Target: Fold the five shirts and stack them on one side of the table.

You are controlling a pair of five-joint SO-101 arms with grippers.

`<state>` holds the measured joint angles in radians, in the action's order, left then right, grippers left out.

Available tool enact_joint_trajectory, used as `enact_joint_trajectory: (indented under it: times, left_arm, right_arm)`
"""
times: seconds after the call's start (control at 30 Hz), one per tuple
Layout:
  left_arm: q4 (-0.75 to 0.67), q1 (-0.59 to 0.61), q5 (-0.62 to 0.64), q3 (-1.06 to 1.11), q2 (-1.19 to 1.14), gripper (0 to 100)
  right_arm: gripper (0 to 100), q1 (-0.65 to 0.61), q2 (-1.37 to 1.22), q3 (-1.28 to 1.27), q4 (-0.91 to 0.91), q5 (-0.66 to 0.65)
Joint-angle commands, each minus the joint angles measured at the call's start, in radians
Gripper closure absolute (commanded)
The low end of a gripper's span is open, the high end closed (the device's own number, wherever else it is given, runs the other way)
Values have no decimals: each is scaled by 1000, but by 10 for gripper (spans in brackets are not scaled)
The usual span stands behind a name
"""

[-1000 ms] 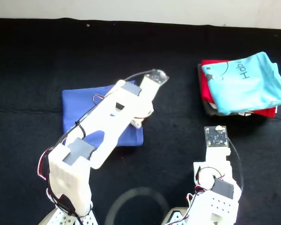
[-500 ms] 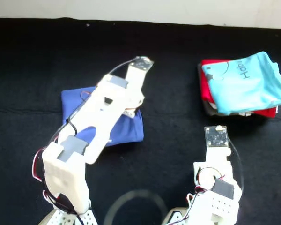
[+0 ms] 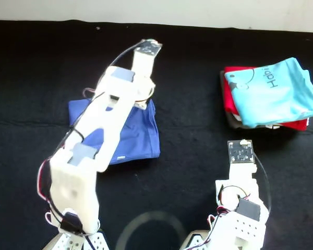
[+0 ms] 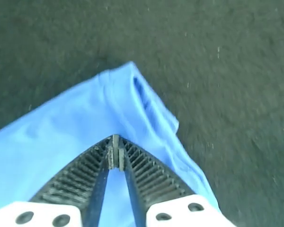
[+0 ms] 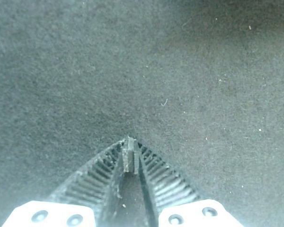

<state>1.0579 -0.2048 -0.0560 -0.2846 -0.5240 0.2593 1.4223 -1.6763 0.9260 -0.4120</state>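
My left jaws are pressed together, tip to tip, low over the blue shirt (image 4: 85, 118). I see no cloth caught between them, and a folded corner of the shirt lies just beyond the tips. My right jaws are also together and hang over the bare black table (image 5: 132, 71) with nothing in them.

Over the past second my left arm (image 3: 109, 114) has swung off the shirt's right-hand part and out toward its far edge, so more of the near right corner is now uncovered. The blue shirt (image 3: 138, 138) has hardly moved and sits as a compact, roughly square bundle on the left half of the table. Only its far right corner looks a little disturbed. My right arm (image 3: 240, 198) has not moved and stays parked at the near edge.

The stack is as it was, well apart on the far right. The light blue shirt (image 3: 274, 94) is on top, the red shirt (image 3: 230, 99) is under it, and a darker layer (image 3: 235, 121) peeks out below. I cannot tell how many shirts are in the pile.

As I read it, the sweep was a smoothing pass and not a grasp. The blue shirt looks folded but has not been stacked, so it has yet to be picked up and carried across to the pile.
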Motion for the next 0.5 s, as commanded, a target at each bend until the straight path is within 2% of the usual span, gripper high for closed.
enact_joint_trajectory:
  times: [0.0, 0.27, 0.47]
  left_arm:
    - [-17, -5, 6, -173, -105, 991]
    - [-5, 27, 8, -615, -435, 991]
    - [235, 48, 8, -905, -518, 991]
  right_arm:
    - [991, 15, 10, -58, -16, 9]
    - [991, 15, 10, -58, -16, 9]
    - [991, 15, 10, -64, -16, 9]
